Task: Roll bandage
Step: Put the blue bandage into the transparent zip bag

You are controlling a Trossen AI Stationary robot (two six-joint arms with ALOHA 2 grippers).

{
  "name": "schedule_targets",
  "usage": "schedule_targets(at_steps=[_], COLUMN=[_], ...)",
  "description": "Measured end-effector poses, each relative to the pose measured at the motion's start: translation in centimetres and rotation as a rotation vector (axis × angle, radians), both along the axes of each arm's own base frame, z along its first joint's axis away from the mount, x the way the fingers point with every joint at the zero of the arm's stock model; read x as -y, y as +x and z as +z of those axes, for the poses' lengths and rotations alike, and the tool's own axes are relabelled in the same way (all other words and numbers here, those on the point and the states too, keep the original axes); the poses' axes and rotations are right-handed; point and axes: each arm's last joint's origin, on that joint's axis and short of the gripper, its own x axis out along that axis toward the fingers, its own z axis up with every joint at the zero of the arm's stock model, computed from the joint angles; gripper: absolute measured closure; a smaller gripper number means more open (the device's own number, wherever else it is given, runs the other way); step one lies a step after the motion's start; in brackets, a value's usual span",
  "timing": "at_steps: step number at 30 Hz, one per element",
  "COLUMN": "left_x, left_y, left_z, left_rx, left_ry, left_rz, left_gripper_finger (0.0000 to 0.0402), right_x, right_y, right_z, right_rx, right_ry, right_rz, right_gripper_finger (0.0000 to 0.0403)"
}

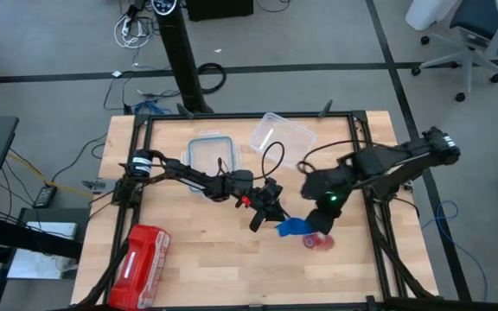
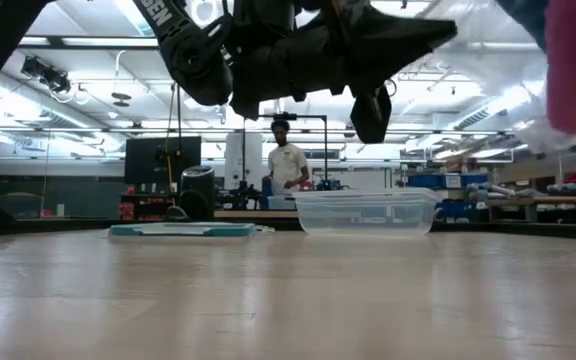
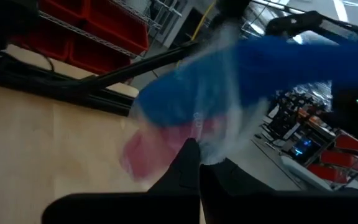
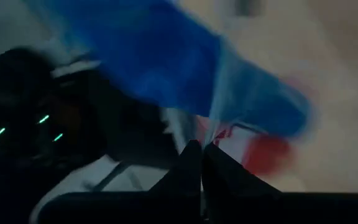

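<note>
At the desk's (image 1: 206, 259) near left corner you have a red pouch (image 1: 143, 256). Your left gripper (image 1: 263, 218) sits over the middle of the desk, jaws pressed together on a clear plastic wrap (image 3: 222, 93) around the bandage (image 1: 294, 227). The bandage, bright blue, is held between both grippers well above the wood. Behind them lie a clear container (image 1: 281, 134) and its lid (image 1: 210, 154). Your right gripper (image 1: 320, 226) is just right of the bandage, jaws closed on the same wrap, with a red-pink roll (image 1: 319, 241) beneath it.
</note>
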Motion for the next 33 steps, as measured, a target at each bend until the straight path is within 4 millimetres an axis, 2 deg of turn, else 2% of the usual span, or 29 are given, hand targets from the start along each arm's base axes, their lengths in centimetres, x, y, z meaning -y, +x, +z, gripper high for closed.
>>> schedule_targets(at_steps=[4,7,9,13,16,20,24,27,30,33], left_x=[-0.2,-0.1,-0.1,-0.1,0.0,0.1,-0.2,-0.5,-0.5,-0.4], left_y=[0.0,0.1,0.1,0.0,0.0,0.0,0.0,0.0,-0.1,-0.1], left_z=[-0.1,-0.2,-0.2,-0.2,-0.2,-0.4,-0.3,-0.4,-0.4,-0.4], left_rx=[-0.005,-0.011,-0.003,-0.010,-0.016,-0.029,-0.028,-0.035,-0.046,-0.054], left_ry=[-0.004,0.001,0.014,0.002,-0.007,-0.006,-0.010,-0.013,-0.025,-0.029], left_rz=[0.029,0.040,0.047,0.020,-0.015,-0.031,-0.043,-0.026,-0.057,-0.070], left_gripper_finger=[0.0401,0.0401,0.0401,0.0401,0.0401,0.0401,0.0401,0.0401,0.0401,0.0401], right_x=[0.3,-0.3,0.4,1.7,1.7,2.4,0.9,1.6,0.8,0.8], right_y=[0.9,2.9,3.0,3.2,3.7,3.0,3.7,2.5,2.9,1.6], right_z=[-1.9,-2.8,-3.3,-3.5,-2.8,-3.5,-3.1,-3.4,-3.1,-2.5], right_rx=[-0.133,-0.054,-0.091,-0.111,-0.021,-0.132,-0.024,-0.160,-0.105,-0.162], right_ry=[-0.041,-0.028,-0.088,-0.119,-0.106,-0.169,-0.090,-0.140,-0.062,-0.058], right_rz=[0.000,0.076,0.045,-0.013,-0.028,-0.084,0.021,-0.037,0.012,-0.004], right_gripper_finger=[0.0403,0.0403,0.0403,0.0403,0.0403,0.0403,0.0403,0.0403,0.0403,0.0403])
